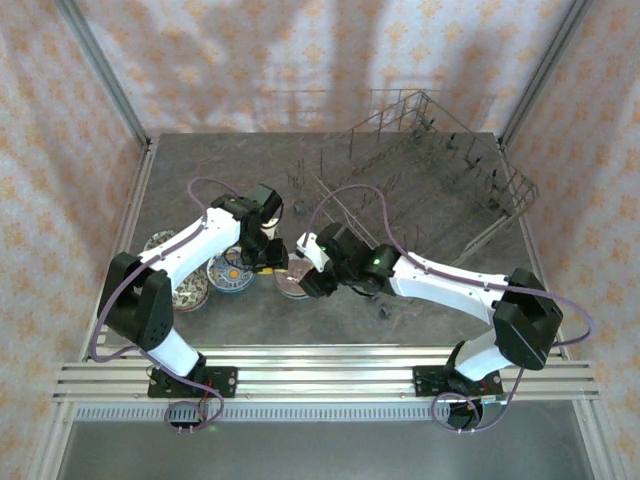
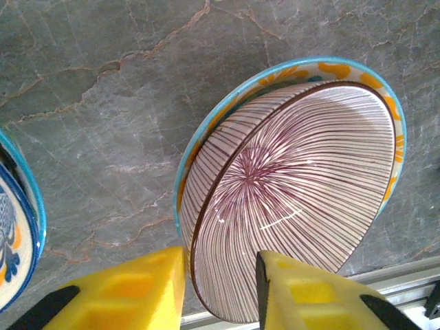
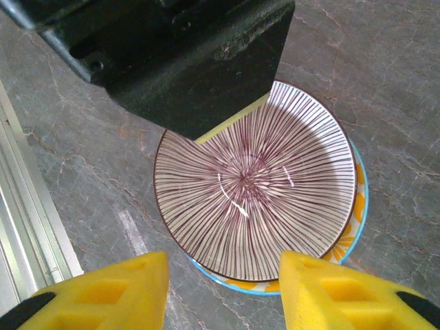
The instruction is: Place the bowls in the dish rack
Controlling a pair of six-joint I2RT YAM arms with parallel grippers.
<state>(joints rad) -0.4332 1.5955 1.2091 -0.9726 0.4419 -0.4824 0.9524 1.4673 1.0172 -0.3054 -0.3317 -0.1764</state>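
The bowls are all on the grey table (image 1: 200,170), none of them in the dish rack (image 1: 505,185), which stands at the far right corner well away from them. Three bowls sit in a cluster by the left arm: a blue one with an orange centre (image 1: 232,270), a speckled one (image 1: 190,292) nearer the front edge, and one more (image 1: 160,243) to the left. In the left wrist view, a blue and white bowl (image 2: 14,234) shows at the left edge.

Between the two arms is a small stack (image 1: 293,285). A striped bowl (image 2: 295,192) (image 3: 254,179) with fine purple lines lies askew inside a blue-rimmed bowl (image 2: 323,67) (image 3: 354,213) with orange marks.

The left gripper (image 1: 265,255) (image 2: 220,265) reaches down to this stack. Its yellow fingers (image 2: 124,295) straddle the striped bowl's rim, one outside and one inside, with a clear gap between them wider than the thin wall.

The right gripper (image 1: 305,268) (image 3: 223,265) faces it from the other side. It hangs over the near edge of the same bowl with its fingers (image 3: 344,289) spread and nothing pinched between them.
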